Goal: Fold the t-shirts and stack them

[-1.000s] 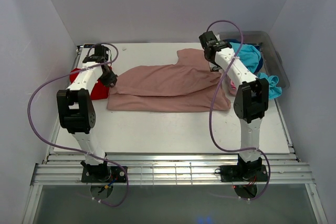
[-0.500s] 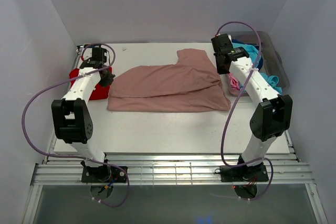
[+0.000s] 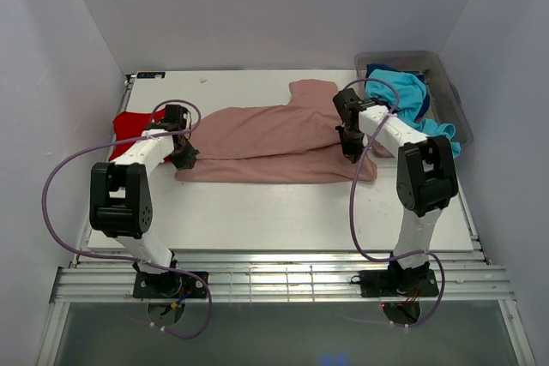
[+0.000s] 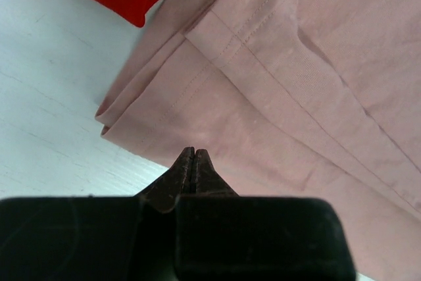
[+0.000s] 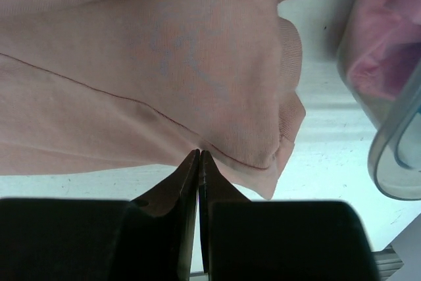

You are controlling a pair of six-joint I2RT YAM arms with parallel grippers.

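While both arms reach down to the table, the large dusty-pink t-shirt lies across its middle, folded into a long band with one sleeve pointing toward the far edge. The left gripper sits at the shirt's left end, and its wrist view shows the two dark fingers pressed tip to tip with no gap, over the doubled hem near the cloth's corner. The right gripper sits at the shirt's right end; there too the fingers meet at their tips, just where a seam runs to the rounded lower corner of the cloth. In neither wrist view can I tell whether any fabric is caught between the tips. Faint pale print marks show through the pink cloth in the right wrist view. A red t-shirt lies beside the pink one's left end, near the table's left side. At the far right stands a clear grey bin with a turquoise t-shirt spilling over its rim, and bright pink cloth is visible through its wall.
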